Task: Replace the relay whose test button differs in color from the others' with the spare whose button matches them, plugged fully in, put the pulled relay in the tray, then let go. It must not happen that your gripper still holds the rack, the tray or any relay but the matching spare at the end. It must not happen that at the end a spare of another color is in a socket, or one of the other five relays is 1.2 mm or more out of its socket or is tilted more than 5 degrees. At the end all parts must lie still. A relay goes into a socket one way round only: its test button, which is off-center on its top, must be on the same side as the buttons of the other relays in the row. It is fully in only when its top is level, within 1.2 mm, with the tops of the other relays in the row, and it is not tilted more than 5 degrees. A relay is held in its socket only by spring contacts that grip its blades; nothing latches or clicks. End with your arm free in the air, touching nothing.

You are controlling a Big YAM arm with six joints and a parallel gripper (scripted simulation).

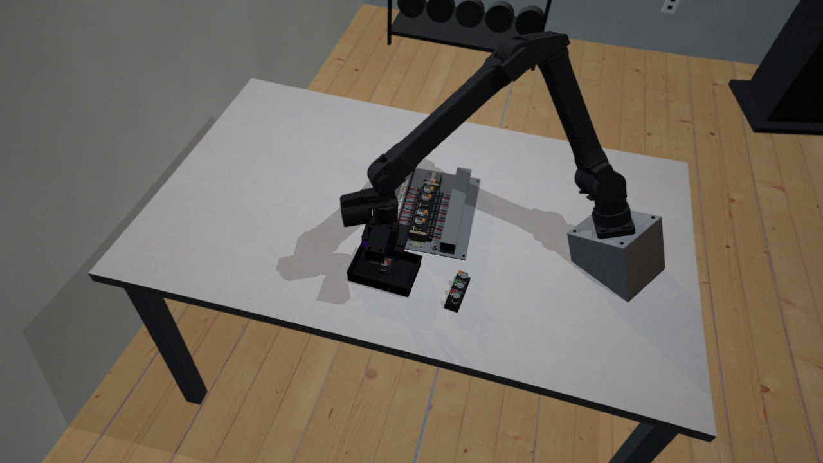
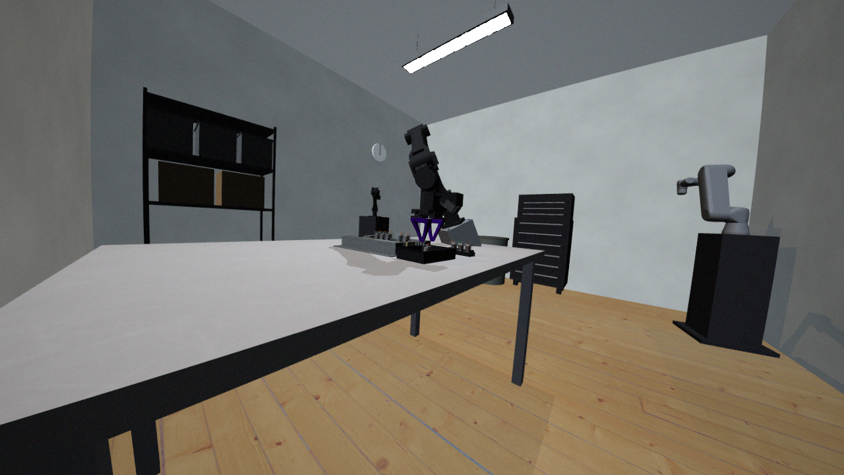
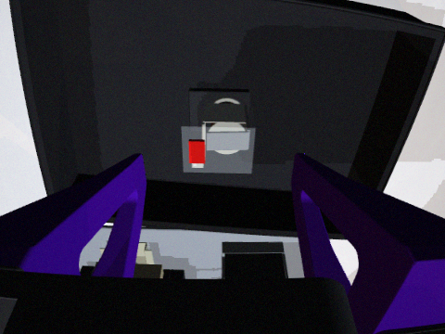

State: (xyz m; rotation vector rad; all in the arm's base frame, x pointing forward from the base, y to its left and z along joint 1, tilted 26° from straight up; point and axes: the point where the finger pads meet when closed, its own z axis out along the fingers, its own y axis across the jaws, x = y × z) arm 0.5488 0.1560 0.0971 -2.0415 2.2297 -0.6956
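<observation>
A relay with a red button (image 1: 385, 263) (image 3: 197, 151) stands upright in the black tray (image 1: 377, 285) (image 2: 411, 254) (image 3: 139, 70). My gripper (image 2: 428, 240) (image 3: 218, 168) is open and empty above it, with purple fingers apart; the top view hides the fingertips behind the gripper body. Relays with orange buttons (image 1: 422, 213) stand in the socket row on the panel, with what looks like an empty socket between them. The black spare holder (image 1: 451, 308) bears three spares: one with an orange button (image 1: 462, 275) at the far end, a green one (image 1: 458, 285) in the middle, a red one (image 1: 454, 296) nearest.
The panel plate (image 1: 470, 230) lies behind the tray, with a grey duct (image 1: 454, 218) standing along the row's right side and red wires beside the sockets. The spare holder lies right of the tray. My arm's grey pedestal (image 1: 638, 258) is farther right.
</observation>
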